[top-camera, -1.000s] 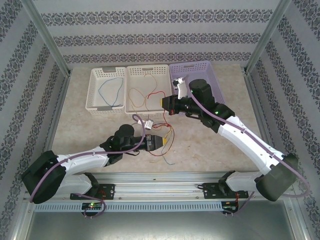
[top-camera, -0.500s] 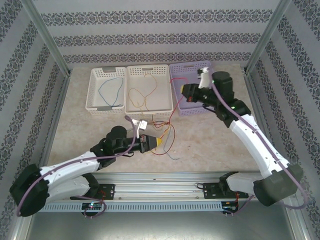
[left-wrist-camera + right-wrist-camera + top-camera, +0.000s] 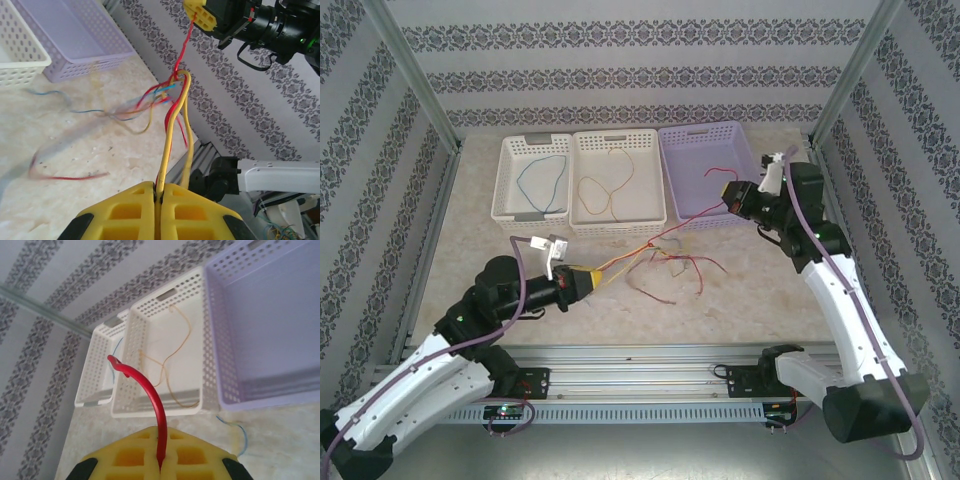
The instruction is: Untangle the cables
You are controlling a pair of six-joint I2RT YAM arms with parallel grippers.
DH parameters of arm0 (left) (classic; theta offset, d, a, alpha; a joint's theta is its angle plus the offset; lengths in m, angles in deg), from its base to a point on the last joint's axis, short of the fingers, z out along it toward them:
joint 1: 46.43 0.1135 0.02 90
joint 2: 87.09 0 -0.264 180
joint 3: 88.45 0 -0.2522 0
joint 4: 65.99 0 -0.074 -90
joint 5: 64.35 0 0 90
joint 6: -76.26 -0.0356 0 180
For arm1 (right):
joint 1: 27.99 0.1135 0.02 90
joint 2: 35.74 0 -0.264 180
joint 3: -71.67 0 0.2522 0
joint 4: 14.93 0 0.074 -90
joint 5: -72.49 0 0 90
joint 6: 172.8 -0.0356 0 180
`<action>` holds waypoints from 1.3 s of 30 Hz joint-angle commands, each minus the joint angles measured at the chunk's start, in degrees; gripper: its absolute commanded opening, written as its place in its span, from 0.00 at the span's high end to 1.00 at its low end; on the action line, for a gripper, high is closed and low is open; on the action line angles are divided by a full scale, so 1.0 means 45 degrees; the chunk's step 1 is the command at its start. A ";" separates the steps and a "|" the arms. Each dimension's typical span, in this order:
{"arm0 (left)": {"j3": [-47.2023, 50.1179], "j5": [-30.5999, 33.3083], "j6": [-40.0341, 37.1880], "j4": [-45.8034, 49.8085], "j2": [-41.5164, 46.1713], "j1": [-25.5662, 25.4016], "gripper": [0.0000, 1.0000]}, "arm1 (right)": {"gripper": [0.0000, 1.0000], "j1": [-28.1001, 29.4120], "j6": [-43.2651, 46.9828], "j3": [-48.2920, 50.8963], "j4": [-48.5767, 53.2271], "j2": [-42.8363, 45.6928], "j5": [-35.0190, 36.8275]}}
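Right now the cables [image 3: 660,262] are bunching into a loose knot over the counter [image 3: 750,295], between the two arms and just in front of the baskets, with red, yellow and blue ends trailing onto the surface. The left pincer [image 3: 588,279] is clamping its yellow pads fully closed on a pair of yellow-orange strands [image 3: 172,130]. The right pincer [image 3: 731,193] is pinching tight on one red strand [image 3: 147,390], holding it up by the front corner of the lilac basket [image 3: 705,128].

The two are holding their strands taut in opposite directions, probably so that red can come out of the knot while the rest is anchored. A blue wire [image 3: 542,180] is lying in the left white basket [image 3: 530,215] and an orange wire [image 3: 605,185] in the middle white basket [image 3: 617,216], so sorting by colour seems to be the plan.

Open counter is lying on both sides of the knot. The right arm is working near the frame post [image 3: 845,80], and the left arm is sitting close to the near rail [image 3: 650,355]. The taut red strand is passing close to the lilac basket's front wall, where it could catch.
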 commanded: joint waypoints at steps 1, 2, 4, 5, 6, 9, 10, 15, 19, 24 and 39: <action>-0.0855 0.0901 -0.1296 0.4268 0.0546 0.0313 1.00 | 1.00 -0.1084 0.0024 0.0133 -0.0688 0.0612 0.4137; -0.1090 0.1210 -0.1396 0.4618 0.0546 0.0308 1.00 | 1.00 -0.1154 0.0090 0.0152 -0.0580 0.0741 0.4397; -0.1422 0.1711 -0.1499 0.5081 0.0546 0.0304 1.00 | 1.00 -0.1188 0.0190 0.0191 -0.0362 0.0961 0.4913; -0.1603 0.2115 -0.1603 0.5379 0.0499 0.0329 1.00 | 1.00 -0.1187 0.0271 0.0209 -0.0281 0.1080 0.5161; -0.1863 0.2545 -0.1698 0.5717 0.0424 0.0333 1.00 | 1.00 -0.1187 0.0307 0.0215 -0.0142 0.1198 0.5466; -0.2533 0.3614 -0.2007 0.6627 0.0076 0.0372 1.00 | 1.00 -0.1250 0.0302 0.0395 -0.0159 0.1599 0.5755; -0.2722 0.3845 -0.2051 0.6827 0.0006 0.0381 1.00 | 1.00 -0.1245 0.0262 0.0422 -0.0161 0.1677 0.5704; -0.3490 0.5034 -0.2360 0.7666 -0.0261 0.0484 1.00 | 1.00 -0.1236 0.0190 0.0368 0.0132 0.2150 0.5718; -0.4114 0.6145 -0.2617 0.8228 -0.0162 0.0557 1.00 | 1.00 -0.1287 0.0315 0.0466 0.0478 0.2756 0.6449; -0.4855 0.7240 -0.2849 0.8660 -0.0009 0.0572 1.00 | 1.00 -0.1358 0.0222 0.0928 0.0712 0.3749 0.7231; -0.6833 1.0438 -0.3429 1.0379 0.0330 0.0587 1.00 | 1.00 -0.1694 0.0315 0.1820 0.1547 0.5310 0.8259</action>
